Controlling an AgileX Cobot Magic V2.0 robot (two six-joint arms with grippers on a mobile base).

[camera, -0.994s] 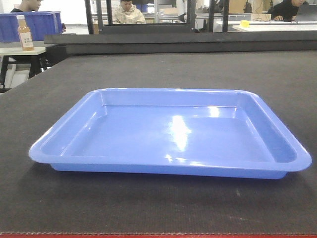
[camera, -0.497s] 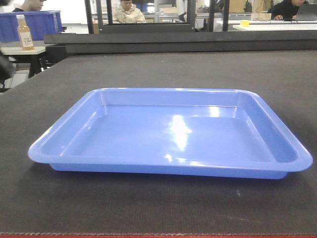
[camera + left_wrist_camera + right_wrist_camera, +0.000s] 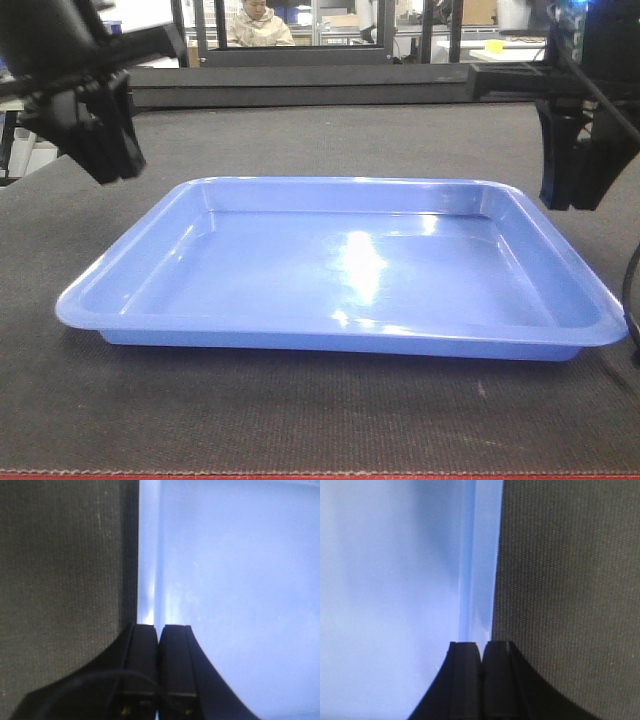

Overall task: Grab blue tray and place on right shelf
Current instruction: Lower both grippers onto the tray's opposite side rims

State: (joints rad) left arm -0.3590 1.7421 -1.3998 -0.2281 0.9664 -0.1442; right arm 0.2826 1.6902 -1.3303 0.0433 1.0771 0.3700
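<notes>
While glossy blue tray [image 3: 340, 270] lies on woven mat [image 3: 300, 420], left gripper [image 3: 159, 627], right gripper [image 3: 481, 644] closed, empty.

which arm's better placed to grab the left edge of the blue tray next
Left. The left gripper hovers, shut, right over the left rim of the blue tray, with the mat beside it; the right gripper is over the opposite rim. It must open first.
</notes>
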